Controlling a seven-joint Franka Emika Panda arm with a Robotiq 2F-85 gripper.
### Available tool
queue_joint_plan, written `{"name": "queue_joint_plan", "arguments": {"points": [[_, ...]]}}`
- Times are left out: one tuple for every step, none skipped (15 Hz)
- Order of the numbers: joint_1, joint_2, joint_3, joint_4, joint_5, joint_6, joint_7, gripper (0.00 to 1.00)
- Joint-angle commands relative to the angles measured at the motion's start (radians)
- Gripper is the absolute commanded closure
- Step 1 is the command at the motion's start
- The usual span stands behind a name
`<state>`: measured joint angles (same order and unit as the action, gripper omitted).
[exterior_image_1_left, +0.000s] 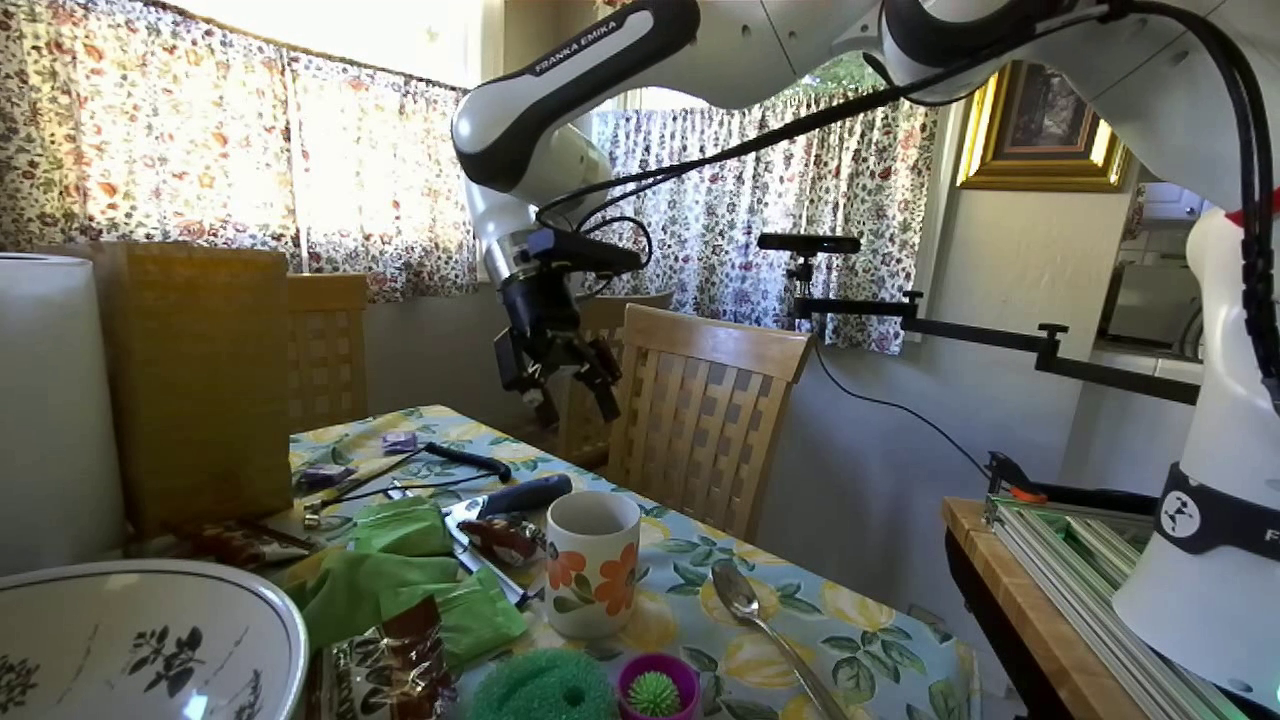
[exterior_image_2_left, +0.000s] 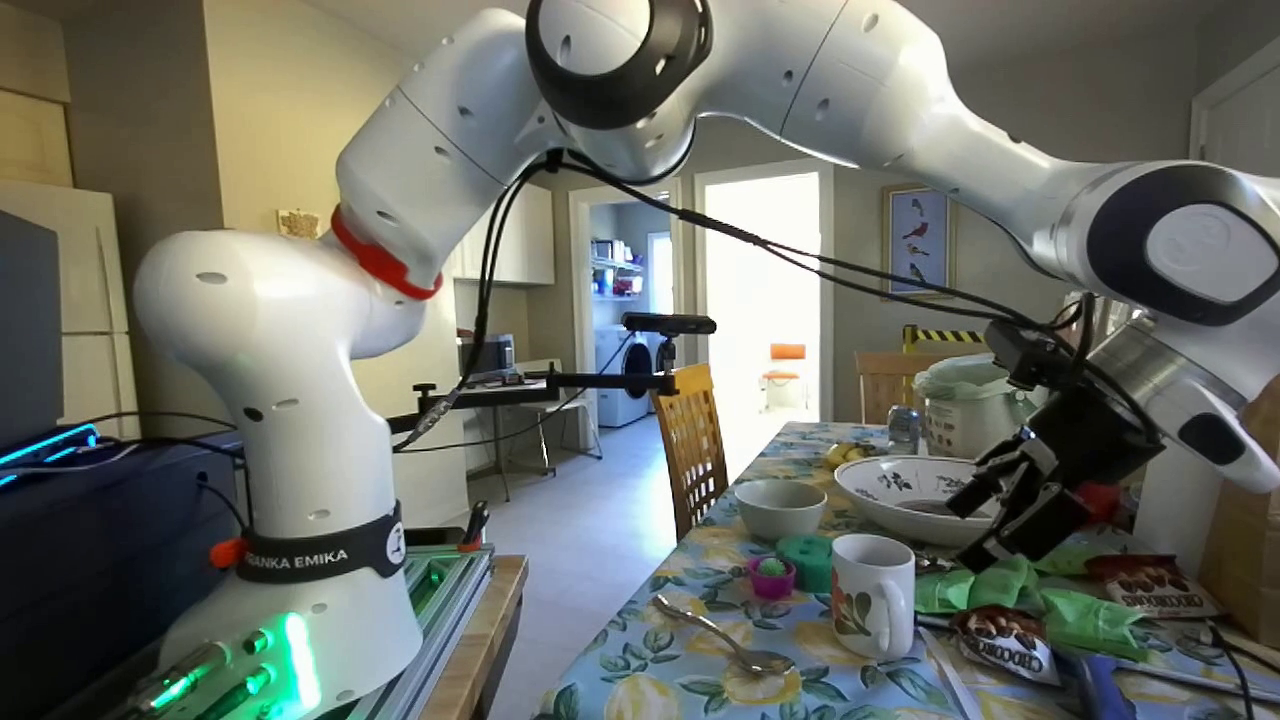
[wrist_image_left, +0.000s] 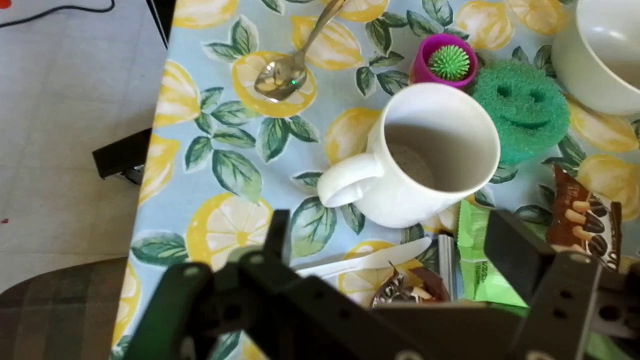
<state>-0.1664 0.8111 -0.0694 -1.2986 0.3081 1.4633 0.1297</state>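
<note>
My gripper (wrist_image_left: 395, 237) is open and empty above the table, its two black fingers wide apart; it also shows in both exterior views (exterior_image_1_left: 577, 405) (exterior_image_2_left: 968, 530). A white mug with orange flowers (exterior_image_1_left: 592, 565) stands upright on the table and is near the jaws in the wrist view (wrist_image_left: 395, 202), not touched. Its handle points left there, and its inside looks empty. Between the fingers, below them, lie a white plastic knife (wrist_image_left: 372, 260), a brown snack wrapper (wrist_image_left: 412, 287) and a green wrapper (wrist_image_left: 477, 250). A metal spoon (wrist_image_left: 282, 77) lies beyond the mug.
A green smiley sponge (wrist_image_left: 520, 117), a magenta cup with a spiky green ball (wrist_image_left: 449, 62) and a white bowl (wrist_image_left: 575, 75) stand beside the mug. A large patterned bowl (exterior_image_2_left: 925, 515), a tall cardboard box (exterior_image_1_left: 205, 390), chairs (exterior_image_1_left: 705, 430) and a camera mount (exterior_image_1_left: 975, 333) surround the area.
</note>
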Motion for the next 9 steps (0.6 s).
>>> {"name": "queue_joint_plan", "arguments": {"points": [[-0.021, 0.02, 0.017, -0.001, 0.023, 0.031, -0.034, 0.0], [-0.021, 0.023, 0.018, -0.005, 0.022, 0.035, -0.037, 0.0], [-0.018, 0.026, 0.016, -0.009, 0.016, 0.036, -0.037, 0.0], [-0.016, 0.028, 0.015, -0.015, 0.011, 0.035, -0.037, 0.0], [-0.013, 0.03, 0.014, -0.021, 0.009, 0.037, -0.034, 0.0], [-0.012, 0.032, 0.014, -0.028, 0.007, 0.037, -0.034, 0.0], [-0.012, 0.034, 0.015, -0.033, 0.006, 0.038, -0.037, 0.0], [-0.011, 0.035, 0.015, -0.04, 0.006, 0.041, -0.035, 0.0], [-0.011, 0.038, 0.015, -0.045, 0.006, 0.04, -0.034, 0.0]]}}
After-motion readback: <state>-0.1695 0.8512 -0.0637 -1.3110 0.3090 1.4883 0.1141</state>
